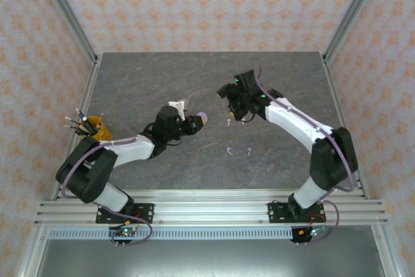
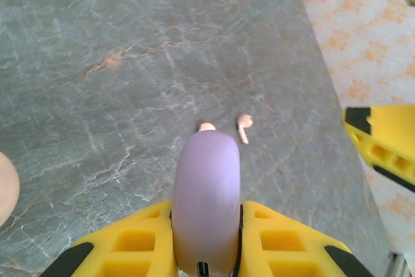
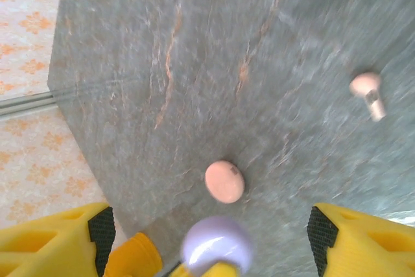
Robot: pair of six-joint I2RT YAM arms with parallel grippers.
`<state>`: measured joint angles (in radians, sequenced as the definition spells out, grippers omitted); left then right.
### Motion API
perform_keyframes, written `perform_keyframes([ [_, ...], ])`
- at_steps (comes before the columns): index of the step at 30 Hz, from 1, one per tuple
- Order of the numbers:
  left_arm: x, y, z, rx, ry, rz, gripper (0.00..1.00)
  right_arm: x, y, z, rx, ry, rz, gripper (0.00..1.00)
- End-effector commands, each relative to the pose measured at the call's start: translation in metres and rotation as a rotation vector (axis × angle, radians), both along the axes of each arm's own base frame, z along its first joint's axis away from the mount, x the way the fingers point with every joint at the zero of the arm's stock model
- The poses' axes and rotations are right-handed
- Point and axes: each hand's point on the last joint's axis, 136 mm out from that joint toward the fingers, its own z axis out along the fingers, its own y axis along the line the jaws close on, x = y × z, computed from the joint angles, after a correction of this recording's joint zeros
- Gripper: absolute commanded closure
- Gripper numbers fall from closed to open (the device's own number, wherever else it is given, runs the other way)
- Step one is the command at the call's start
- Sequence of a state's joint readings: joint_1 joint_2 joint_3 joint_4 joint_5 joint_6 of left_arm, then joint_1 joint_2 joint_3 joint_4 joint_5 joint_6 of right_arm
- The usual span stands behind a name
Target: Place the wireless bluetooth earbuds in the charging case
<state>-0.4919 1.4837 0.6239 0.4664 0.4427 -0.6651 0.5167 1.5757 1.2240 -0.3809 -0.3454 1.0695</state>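
The lilac case (image 2: pixel 206 205) hides most of 1 pink earbud (image 2: pixel 207 126); the left edge cuts off the pink case (image 2: pixel 5 187).

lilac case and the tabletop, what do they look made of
Lilac case: probably moulded plastic, satin finish; smooth rounded curve with a soft highlight. Tabletop: grey stone or a stone-print laminate, matt; pale and rusty veins run across it.

Left claw (image 2: pixel 206 241) clamped tight, right claw (image 3: pixel 207 241) spread wide.

Bright, even light; right wrist view blurred (shadows faint).
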Motion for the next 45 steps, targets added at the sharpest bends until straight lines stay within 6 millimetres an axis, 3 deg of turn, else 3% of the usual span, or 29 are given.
perform_keyframes([
  [1, -0.011, 0.001, 0.023, 0.024, -0.019, -0.133, 0.89, -0.003, -0.018, 0.004, -0.14, -0.197, 0.154, 0.2],
  [5, -0.018, 0.008, 0.039, -0.001, -0.015, -0.201, 0.89, -0.014, -0.003, 0.026, -0.095, -0.407, 0.33, 0.2],
  [9, -0.016, 0.006, 0.048, -0.034, -0.012, -0.22, 0.9, -0.027, 0.018, 0.033, 0.002, -0.483, 0.463, 0.21],
  [19, -0.022, -0.001, 0.059, -0.048, 0.008, -0.287, 0.9, -0.033, 0.06, 0.025, 0.13, -0.495, 0.611, 0.23],
  [26, -0.022, -0.001, 0.063, -0.038, 0.006, -0.295, 0.9, -0.044, 0.076, 0.012, 0.145, -0.469, 0.672, 0.25],
  [36, -0.023, -0.003, 0.073, -0.048, -0.01, -0.303, 0.92, -0.042, 0.067, -0.024, 0.085, -0.405, 0.637, 0.29],
  [45, -0.027, -0.003, 0.093, -0.06, -0.045, -0.316, 0.92, -0.024, 0.037, -0.06, 0.052, -0.327, 0.522, 0.32],
])
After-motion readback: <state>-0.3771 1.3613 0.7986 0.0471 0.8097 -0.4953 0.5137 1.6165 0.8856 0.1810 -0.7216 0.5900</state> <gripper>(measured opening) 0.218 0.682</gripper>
